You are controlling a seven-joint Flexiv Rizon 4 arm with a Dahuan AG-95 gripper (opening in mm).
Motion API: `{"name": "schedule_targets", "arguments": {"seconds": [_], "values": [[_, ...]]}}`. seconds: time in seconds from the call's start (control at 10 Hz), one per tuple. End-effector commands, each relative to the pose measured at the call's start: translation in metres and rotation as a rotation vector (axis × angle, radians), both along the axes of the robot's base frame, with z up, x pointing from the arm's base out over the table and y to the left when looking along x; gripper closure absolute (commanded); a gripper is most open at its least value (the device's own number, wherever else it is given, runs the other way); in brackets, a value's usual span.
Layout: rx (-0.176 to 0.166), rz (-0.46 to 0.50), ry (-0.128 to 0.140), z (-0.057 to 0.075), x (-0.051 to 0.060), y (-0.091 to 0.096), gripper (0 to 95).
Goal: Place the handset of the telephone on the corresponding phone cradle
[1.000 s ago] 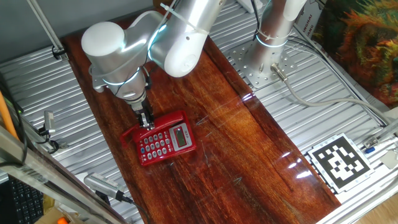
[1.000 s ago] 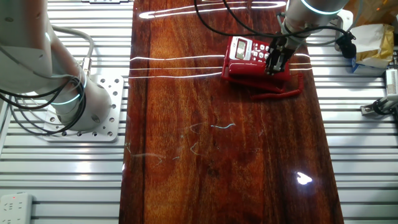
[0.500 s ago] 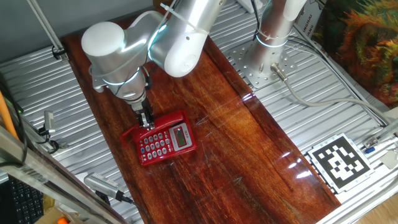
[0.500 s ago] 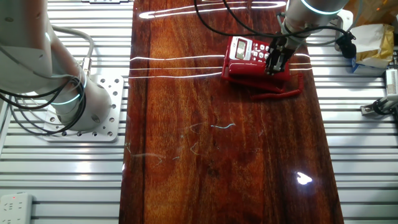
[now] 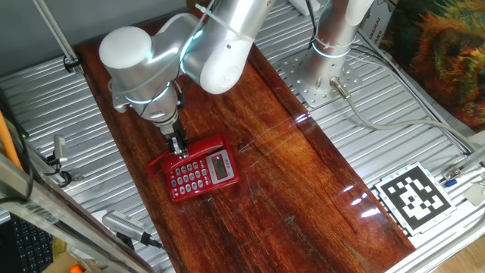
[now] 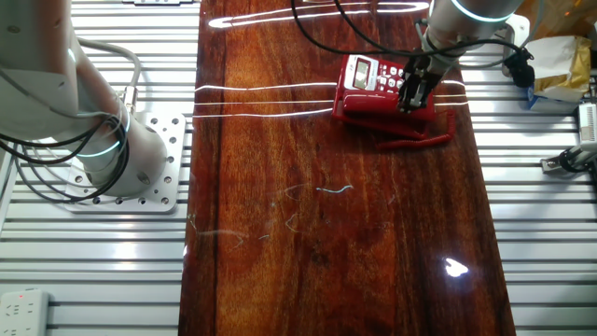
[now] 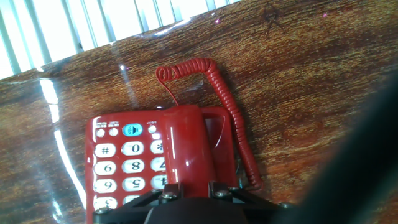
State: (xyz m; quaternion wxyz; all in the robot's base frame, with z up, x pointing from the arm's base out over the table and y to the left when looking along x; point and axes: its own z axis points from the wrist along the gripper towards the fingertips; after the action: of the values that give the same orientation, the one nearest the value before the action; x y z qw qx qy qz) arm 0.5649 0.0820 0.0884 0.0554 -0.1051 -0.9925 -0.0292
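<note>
The red phone cradle (image 5: 203,176) with grey-white keys and a small display lies on the wooden board; it also shows in the other fixed view (image 6: 373,77) and in the hand view (image 7: 121,167). The slim red handset (image 7: 186,140) lies along the cradle's recessed strip at one edge (image 5: 211,144) (image 6: 373,105). My gripper (image 7: 191,188) stands over the handset, a finger close against each side of it (image 5: 179,147) (image 6: 410,93). The coiled red cord (image 7: 231,127) lies on the wood beside the cradle (image 6: 424,140).
The wooden board (image 5: 288,174) rests on a slatted metal table. The arm's mounting plate (image 5: 314,80) is at the back, and a black-and-white marker tile (image 5: 413,199) at the right. In the other fixed view the arm's base (image 6: 121,163) stands left of the board. Clutter (image 6: 560,70) lies past its right edge.
</note>
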Motion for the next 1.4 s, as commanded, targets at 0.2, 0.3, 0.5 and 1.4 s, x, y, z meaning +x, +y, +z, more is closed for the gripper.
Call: {"name": "schedule_targets", "arguments": {"seconds": [0.2,0.3,0.5,1.4], "values": [[0.012,0.042,-0.001,0.030,0.002,-0.009,19.0],[0.014,0.043,-0.003,0.030,0.002,-0.008,19.0],[0.008,0.031,-0.003,0.028,0.001,-0.001,19.0],[-0.019,-0.011,0.002,0.017,-0.004,0.038,95.0]]}}
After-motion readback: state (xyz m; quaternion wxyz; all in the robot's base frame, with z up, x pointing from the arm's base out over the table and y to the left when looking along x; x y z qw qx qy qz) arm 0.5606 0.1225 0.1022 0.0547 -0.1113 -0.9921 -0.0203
